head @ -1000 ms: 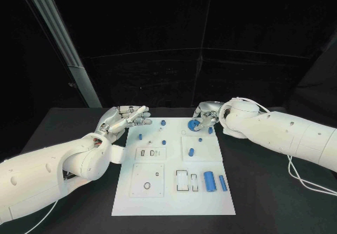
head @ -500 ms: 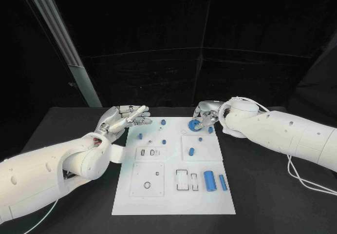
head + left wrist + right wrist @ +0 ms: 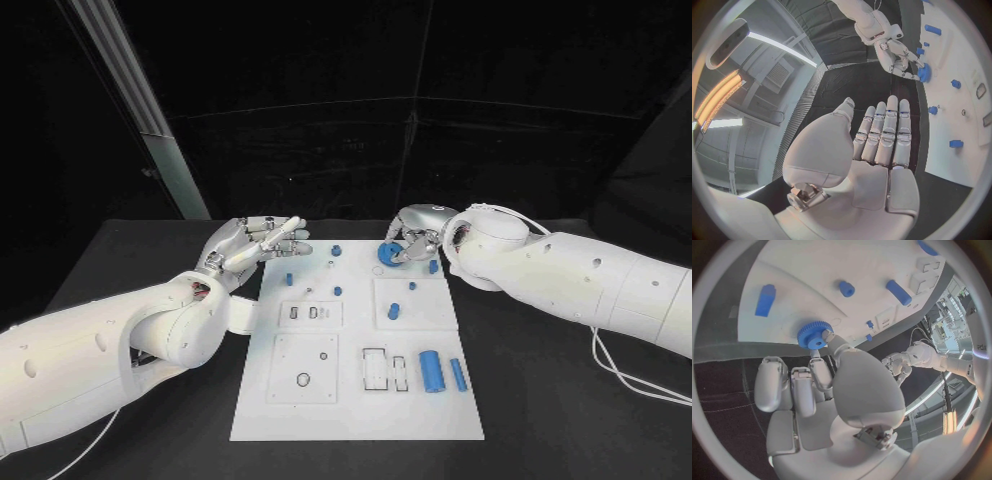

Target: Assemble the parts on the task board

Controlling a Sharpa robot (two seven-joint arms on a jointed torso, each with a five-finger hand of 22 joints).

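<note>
Right hand (image 3: 411, 232) shifted left gripping one blue gear (image 3: 389, 255), left hand (image 3: 253, 245) open

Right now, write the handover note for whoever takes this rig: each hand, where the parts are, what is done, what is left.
Left hand: open, fingers straight and together, holding nothing, at the task board's far left corner.
Right hand: fingertips on the blue gear at the board's far edge; the right wrist view shows thumb and a finger pinching it.
Parts: large blue cylinder and thinner blue pin lie loose at the near right. Several small blue pegs stand or lie across the far half.
Done: cannot tell if the gear is seated.
Left: the gear, then the two loose parts.
</note>
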